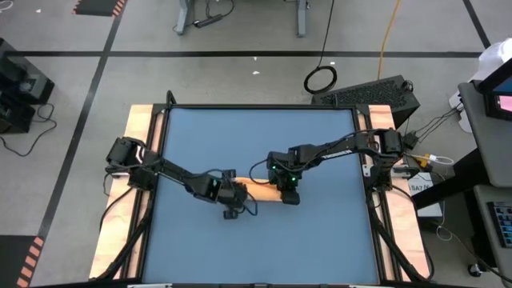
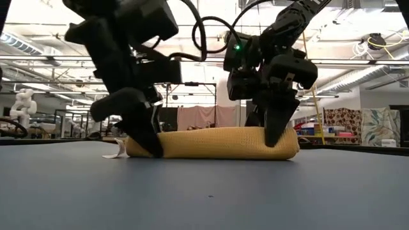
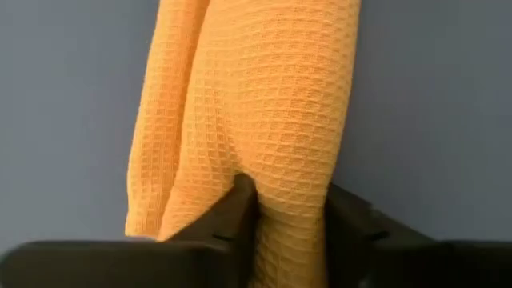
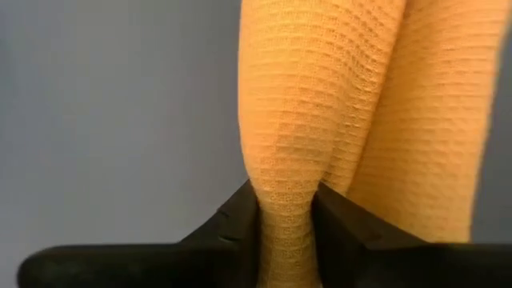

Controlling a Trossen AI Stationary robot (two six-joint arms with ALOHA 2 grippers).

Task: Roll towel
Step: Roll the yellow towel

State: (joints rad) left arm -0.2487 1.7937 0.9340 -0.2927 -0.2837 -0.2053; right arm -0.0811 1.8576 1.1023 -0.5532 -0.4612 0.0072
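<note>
1. Towel (image 1: 258, 190), seen from the high view, is lying as an orange-yellow roll near the middle of the blue table (image 1: 320, 240), its long axis running from 9 to 3 o'clock. The left gripper (image 1: 230, 194) is sitting at the 9 o'clock end and the right gripper (image 1: 286, 192) at the 3 o'clock end; both arms are covering most of the cloth.

2. In the low view, the towel (image 2: 214, 143) is resting on the table as a low, thick log. Each gripper is reaching down onto one end, and a small white tag (image 2: 114, 154) is poking out at the end that shows on the left here.

3. In the left wrist view, the left gripper (image 3: 288, 210) is pinching a ridge of the waffle-weave cloth (image 3: 264, 104) between its fingers (image 3: 238, 210).

4. In the right wrist view, the right gripper (image 4: 286, 210) is likewise squeezing a narrow fold of the towel (image 4: 336, 96) between its fingers (image 4: 240, 216).

5. Rolling is looking close to done. The next move is probably calling for a last even turn, or for both ends being let go together, so the roll does not slacken.

6. Whether the roll's loose outer edge is tucked under is hidden, and how tight the inner turns are cannot be made out.
</note>
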